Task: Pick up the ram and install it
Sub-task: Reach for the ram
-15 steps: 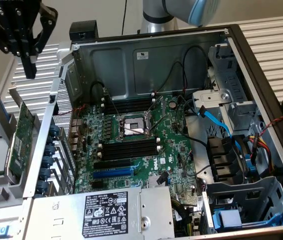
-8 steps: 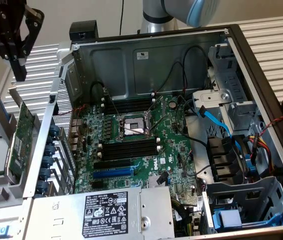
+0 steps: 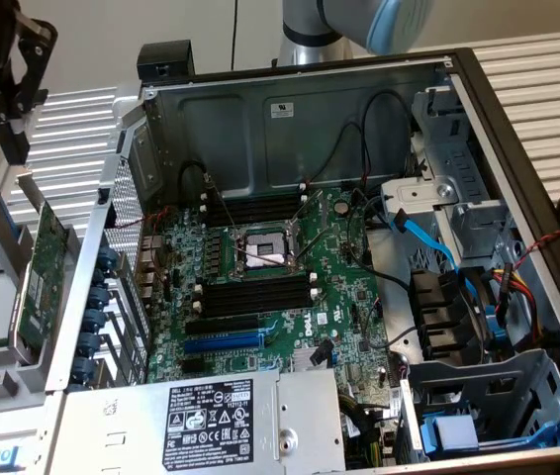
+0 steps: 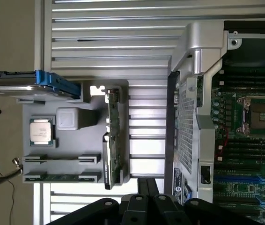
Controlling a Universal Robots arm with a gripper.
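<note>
Sprawling off to one side of the gripper (image 4: 146, 183), the open computer case (image 3: 290, 109) lies on its side. The green motherboard (image 3: 260, 307) sits inside it, well apart from the fingertips. In the exterior view the case lies to the exterior view's right of the gripper.

Beneath and ahead of the gripper, outside the case, sits a gray tray (image 4: 71, 140). A drive with blue rails (image 4: 29, 82) rests at the tray's end farthest from the fingers. The wide expansion card (image 4: 114, 136) stands on edge along the tray's case-side rim and is the nearest thing to the fingertips. A square processor (image 4: 41, 131) lies flat in a pocket beyond the card.

The ram (image 4: 62, 177) lies in the outer of two parallel slots at the tray's near end, beside the fingertips but untouched. The two black fingers are drawn together with nothing between them.
</note>
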